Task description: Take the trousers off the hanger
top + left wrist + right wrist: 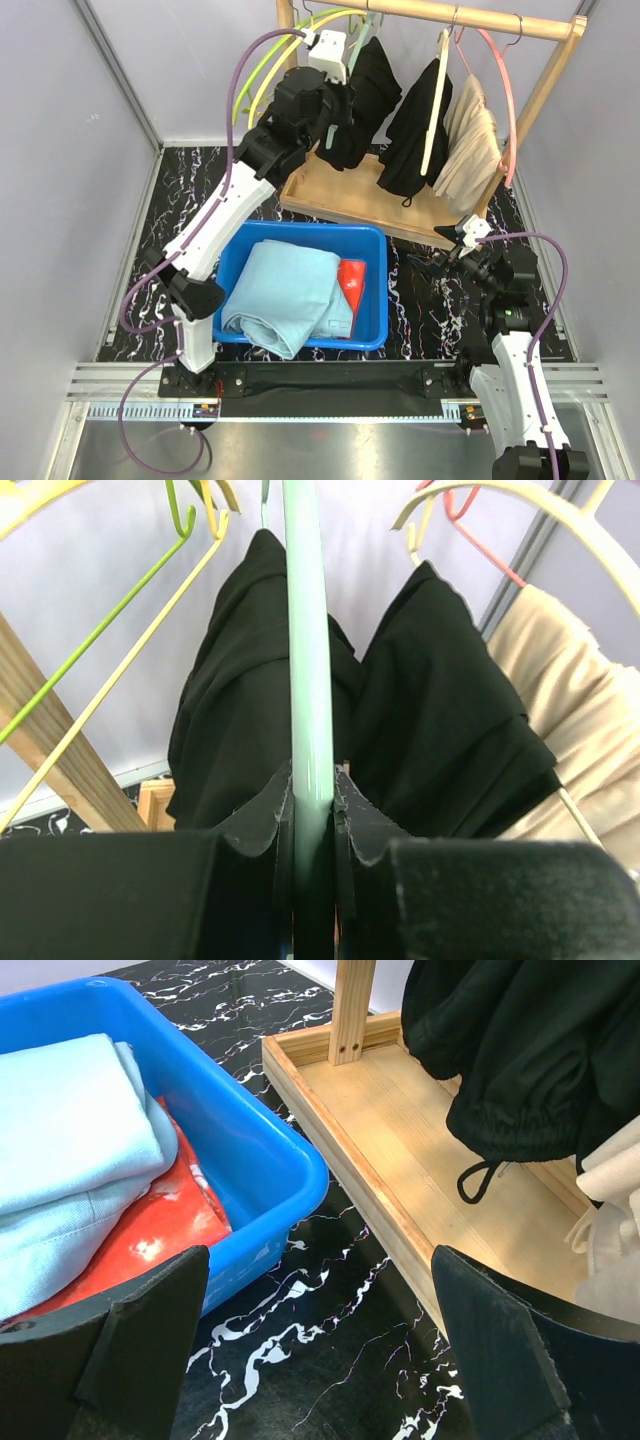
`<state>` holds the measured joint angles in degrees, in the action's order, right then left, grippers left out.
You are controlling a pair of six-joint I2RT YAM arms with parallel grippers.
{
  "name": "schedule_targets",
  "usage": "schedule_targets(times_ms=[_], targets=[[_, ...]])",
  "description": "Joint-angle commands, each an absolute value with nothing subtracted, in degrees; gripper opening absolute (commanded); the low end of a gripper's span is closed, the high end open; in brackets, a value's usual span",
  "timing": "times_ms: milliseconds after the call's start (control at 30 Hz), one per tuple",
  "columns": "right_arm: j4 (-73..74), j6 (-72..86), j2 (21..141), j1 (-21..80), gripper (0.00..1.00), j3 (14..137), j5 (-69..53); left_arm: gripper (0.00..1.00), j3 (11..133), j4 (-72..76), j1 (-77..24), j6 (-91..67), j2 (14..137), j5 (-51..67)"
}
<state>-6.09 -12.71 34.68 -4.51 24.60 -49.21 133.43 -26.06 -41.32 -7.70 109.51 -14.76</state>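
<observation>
Hanging limp, black trousers (240,710) (creased); left jaws clamp mint hanger (308,680), right jaws spread.

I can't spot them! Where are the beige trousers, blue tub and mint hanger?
beige trousers (470,140), top view, middle of cloth
blue tub (378,290), top view, right wall
mint hanger (308,630), left wrist view, its straight bar

Left gripper (327,52) sat at mint hanger (360,35); 2 black trousers (362,105) (412,135) hung; light blue trousers (285,295), red plastic package lay in bin (300,232).
</observation>
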Motion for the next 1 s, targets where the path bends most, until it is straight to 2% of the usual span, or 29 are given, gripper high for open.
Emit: schedule_targets(times_ms=[0,333,533,767,967], targets=[[-6.07,-13.8,34.89,-5.01,1.0,26.19,-51.33,0.0,133.51,-9.32,-40.61,-9.14,100.38,-10.82],[-3.0,-15.37,35.15,-4.31,1.0,30.23,-56.77,0.0,122.53,-12.22,-40.08,-9.75,91.51,-6.86],[10.97,-31.18,39.19,-0.37,1.0,37.69,-58.27,0.0,117.61,-13.62,-39.99,-11.07,87.29,-4.57],[17.49,-46.48,44.47,15.52,1.0,45.6,-46.35,0.0,108.64,-11.95,-39.99,-12.3,80.43,-3.87],[10.05,-50.98,49.47,26.36,1.0,48.51,-32.98,0.0,103.36,-12.3,-40.08,-12.83,75.33,-2.91]])
